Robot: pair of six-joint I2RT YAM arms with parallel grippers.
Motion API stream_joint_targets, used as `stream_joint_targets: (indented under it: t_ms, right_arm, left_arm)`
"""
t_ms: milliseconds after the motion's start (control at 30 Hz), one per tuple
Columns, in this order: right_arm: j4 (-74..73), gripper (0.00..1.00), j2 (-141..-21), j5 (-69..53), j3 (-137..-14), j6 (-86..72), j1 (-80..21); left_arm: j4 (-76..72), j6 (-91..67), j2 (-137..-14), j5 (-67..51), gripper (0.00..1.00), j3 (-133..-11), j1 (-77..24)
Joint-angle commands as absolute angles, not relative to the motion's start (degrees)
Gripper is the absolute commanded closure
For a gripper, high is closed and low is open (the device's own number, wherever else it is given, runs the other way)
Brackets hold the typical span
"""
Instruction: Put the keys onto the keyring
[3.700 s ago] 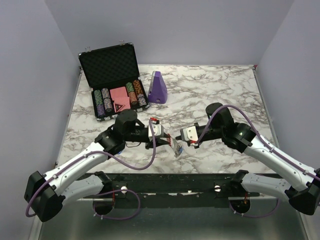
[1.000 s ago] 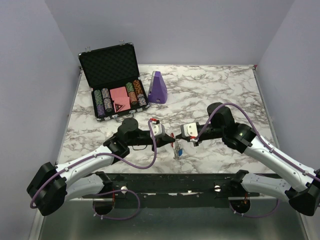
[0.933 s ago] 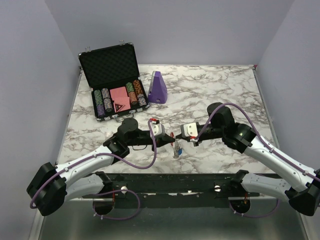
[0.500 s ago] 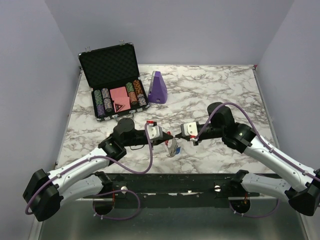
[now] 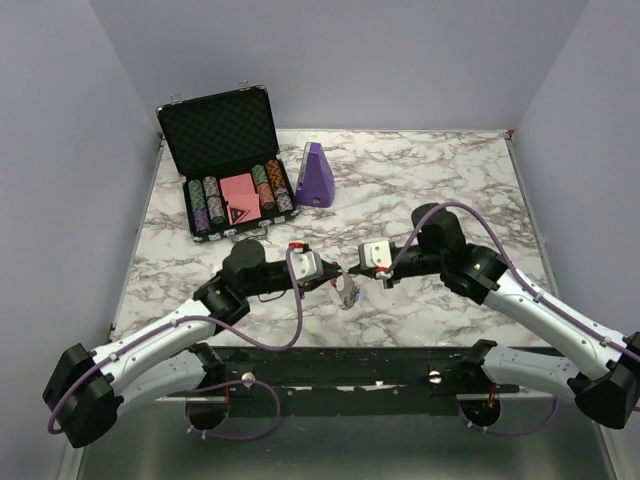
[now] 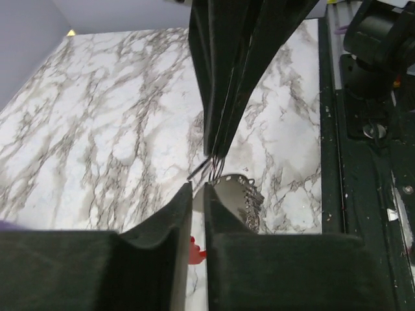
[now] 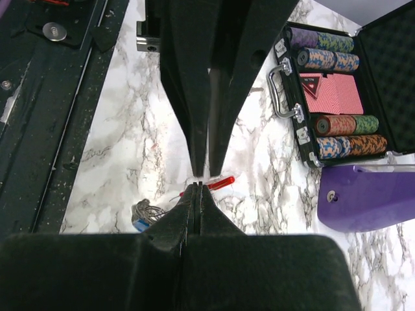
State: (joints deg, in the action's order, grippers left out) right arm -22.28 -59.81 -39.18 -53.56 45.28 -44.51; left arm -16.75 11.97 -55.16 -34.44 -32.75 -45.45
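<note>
silvery keys (image 7: 146, 211) bunched together, one blue tag, just beside the red keyring (image 7: 221, 183) arc

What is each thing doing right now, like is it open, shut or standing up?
poker case, open, lid up.
purple wedge, standing upright.
keyring, lifted between the two claws.
keys, bunched together below the claws.
left claw, open just a tiny crack.
right claw, shut tight, seems to pinch the keyring's thin wire.

robot lab, plain walls (image 5: 60, 150), marble tbl (image 5: 430, 175)
</note>
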Motion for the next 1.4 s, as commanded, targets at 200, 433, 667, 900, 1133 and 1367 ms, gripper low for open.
stream_joint_targets:
  t_ms: [200,433,667,900,1133,1367]
  right_arm:
    - [-19.4,1.00,-58.5,-38.1,-52.6,41.0,-43.8]
    - [-21.1,0.99,-57.8,-40.9,-53.1,42.3,-43.2]
    - [-24.6,1.00,-57.7,-44.0,-53.7,46.2,-42.9]
    - [-25.6,1.00,-58.5,-44.0,-54.3,46.4,-42.7]
    - [-25.0,1.00,-59.5,-44.0,-54.6,45.9,-42.7]
    - [-24.5,1.00,-59.7,-44.1,-54.6,45.5,-42.5]
  left_arm:
    - [-32.3,-8.2,-42.6,-22.0,0.52,-17.8,-45.1]
    - [-38.0,-4.2,-49.0,-28.3,0.53,-18.6,-45.1]
    - [-42.4,-3.5,-56.3,-34.4,0.55,-22.9,-45.1]
    - [-41.6,-2.6,-57.5,-37.2,0.57,-24.3,-45.0]
    - [-41.2,-2.8,-57.9,-40.6,0.59,-24.2,-45.0]
    - [-42.3,-3.8,-58.5,-40.7,0.59,-24.6,-45.0]
